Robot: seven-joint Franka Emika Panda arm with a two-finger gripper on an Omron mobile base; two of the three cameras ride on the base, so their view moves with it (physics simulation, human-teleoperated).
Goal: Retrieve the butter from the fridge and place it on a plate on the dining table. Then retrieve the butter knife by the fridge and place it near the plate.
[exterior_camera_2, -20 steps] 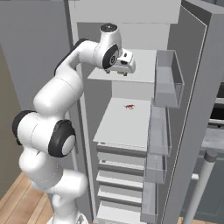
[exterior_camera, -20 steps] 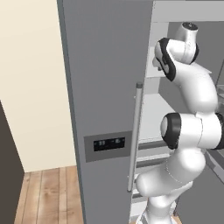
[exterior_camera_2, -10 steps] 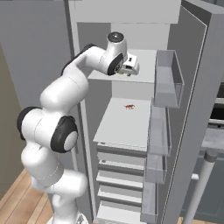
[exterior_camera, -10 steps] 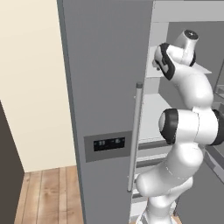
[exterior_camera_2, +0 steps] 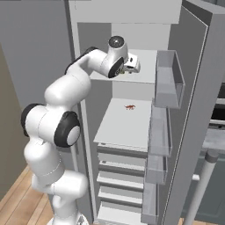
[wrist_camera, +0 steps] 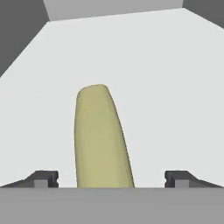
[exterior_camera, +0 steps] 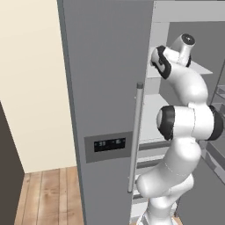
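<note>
**White arm with dark joints and a small dark-tipped tool**

The arm is built of glossy white, rounded segments that swell into bulbous housings at each bend. Broad black bands ring the joints, most plainly at the large elbow housing and the one nearer the tool. A circular grey cap closes the end of the topmost joint. The tool carries two small fingertips, dark grey and blocky, each with a lighter grey square face, set wide apart. Behind the tool, the hand is a compact white block with dark detail.
</note>
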